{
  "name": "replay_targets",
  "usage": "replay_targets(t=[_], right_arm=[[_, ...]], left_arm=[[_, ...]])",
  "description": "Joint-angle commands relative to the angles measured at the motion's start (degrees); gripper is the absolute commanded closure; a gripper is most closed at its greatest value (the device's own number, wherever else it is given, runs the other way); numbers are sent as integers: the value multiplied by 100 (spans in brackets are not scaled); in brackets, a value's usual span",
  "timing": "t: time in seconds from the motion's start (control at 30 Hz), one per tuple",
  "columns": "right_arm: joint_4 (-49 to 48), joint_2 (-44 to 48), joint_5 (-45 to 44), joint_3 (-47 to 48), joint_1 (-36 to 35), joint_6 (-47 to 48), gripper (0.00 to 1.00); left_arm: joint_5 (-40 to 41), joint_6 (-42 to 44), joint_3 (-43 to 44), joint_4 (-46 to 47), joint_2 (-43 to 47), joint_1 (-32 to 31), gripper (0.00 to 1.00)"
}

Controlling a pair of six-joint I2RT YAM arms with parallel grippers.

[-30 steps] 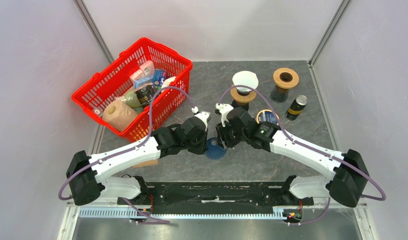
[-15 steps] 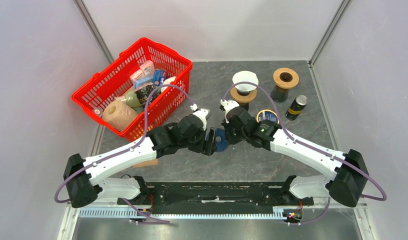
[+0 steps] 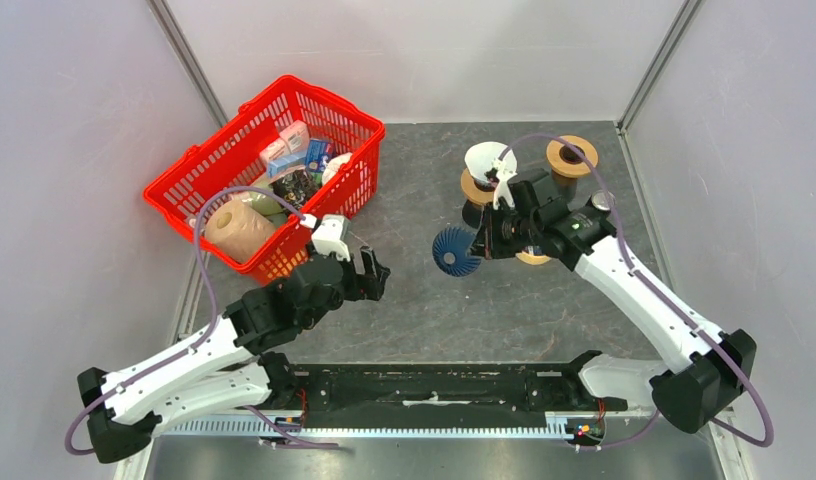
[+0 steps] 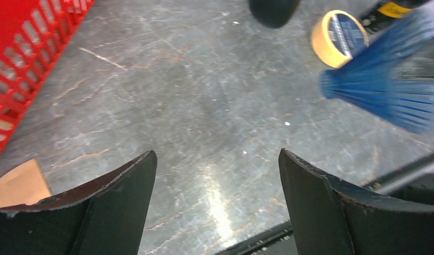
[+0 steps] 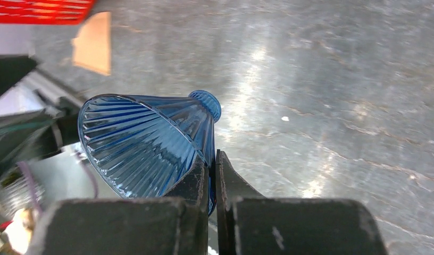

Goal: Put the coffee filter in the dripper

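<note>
- The right gripper has its two fingers pressed together on the thin wall of the blue ribbed dripper. They pinch it at the rim, one finger inside the cone and one outside.
- In the overhead view the dripper hangs just left of the right gripper, above the middle of the table and clear of its surface.
- The dripper is tilted. Its long axis runs slantwise from the wide mouth, which faces back toward the wrist camera, to the narrow neck, which points away and down toward the table.
- The white paper coffee filter is not in either gripper. It sits mouth up in a brown-collared stand at the far side of the table, just beyond the right wrist.
- The left gripper has its fingers spread wide with only bare table between them. It is high over the middle-left part of the table, well apart from the dripper.
- Counted: one blue dripper, one filter and two brown-collared stands, the second stand bare.
- There is also one dark can, one yellow tape roll and one red basket holding groceries.
- One scrap of cardboard lies beside the basket.
</note>
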State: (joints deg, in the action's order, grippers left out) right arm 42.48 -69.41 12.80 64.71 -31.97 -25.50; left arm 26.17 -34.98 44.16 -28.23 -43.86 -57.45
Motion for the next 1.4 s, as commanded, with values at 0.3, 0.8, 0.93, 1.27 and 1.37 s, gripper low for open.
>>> replay_targets(t=[0.3,0.8,0.93,1.27,1.37], right_arm=[[478,-263,707,2478,1185,-181,100],[1880,-3191,952,5530,4641,-90,100],[2165,-3682,737,5910,4787,63,100],[2233,-4512,659,6483,4967,315,100],[2237,-4712,665,6613,4973,297,100]], left_arm=[[378,-26,-620,666,-138,422,8],[133,-101,-841,823,-267,689,7],[20,-96,-880,974,-377,777,6],[-360,-80,-877,1188,-685,1012,6],[-455,-129,-882,1170,-755,1097,6]])
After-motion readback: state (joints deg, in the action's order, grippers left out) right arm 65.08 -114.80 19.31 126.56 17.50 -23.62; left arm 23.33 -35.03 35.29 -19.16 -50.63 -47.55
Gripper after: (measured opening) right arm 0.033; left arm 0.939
